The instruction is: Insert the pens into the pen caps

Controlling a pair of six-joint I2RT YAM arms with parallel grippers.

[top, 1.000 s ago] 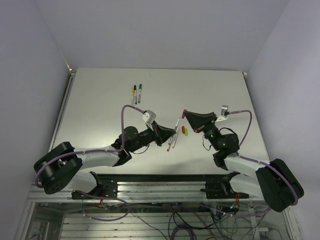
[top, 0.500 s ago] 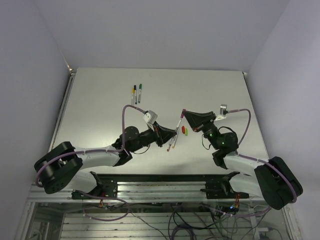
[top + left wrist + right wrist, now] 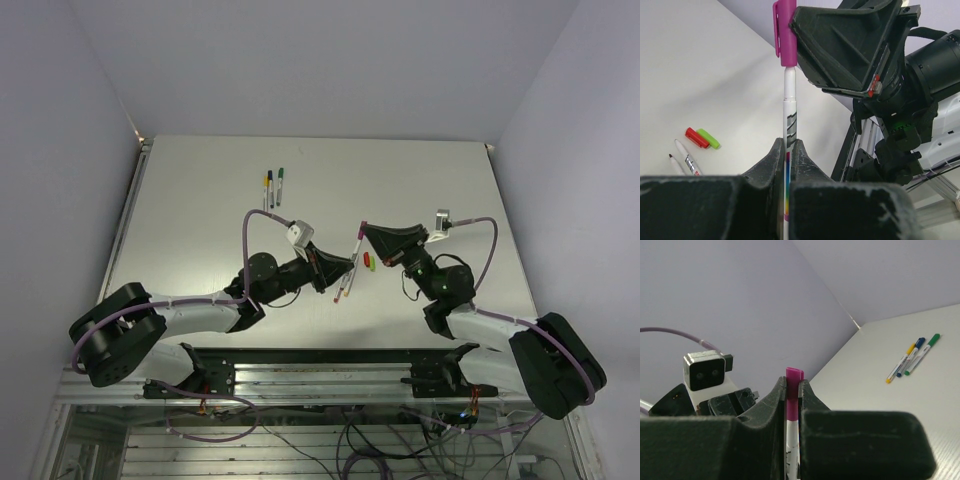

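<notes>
Since a second ago my right fingers (image 3: 377, 236) have slid a little to the left, carrying the magenta cap (image 3: 362, 227) closer to the pen, while my left arm has hardly shifted.

My left fingers (image 3: 774, 161) are closed tight on the white pen (image 3: 790, 116), pinching its lower barrel, where a rainbow-coloured strip shows between the pads. In the left wrist view the pen stands upright out of the grip. My right fingers (image 3: 778, 405) are pressed together on the magenta cap (image 3: 792, 399), whose top pokes out just above the pads.

The pen's narrow top end meets the cap's open mouth (image 3: 786, 35), with the cap's clip on the left side in that view. How deep the tip sits inside I cannot tell. Both are lifted off the surface (image 3: 200, 200), over its middle and somewhat toward the near edge.

Below them, near the middle of the surface, a red cap (image 3: 696, 137) and a green cap (image 3: 709, 139) lie side by side, touching. Just beside those, toward my left arm, two uncapped pens (image 3: 686, 160) lie loose, one with a dark tip; the other's tip colour I cannot make out.

Well apart from all this, toward the far edge and left of centre, three more pens (image 3: 272, 184) lie parallel and close together, with yellow, dark blue and green ends (image 3: 912, 356).
</notes>
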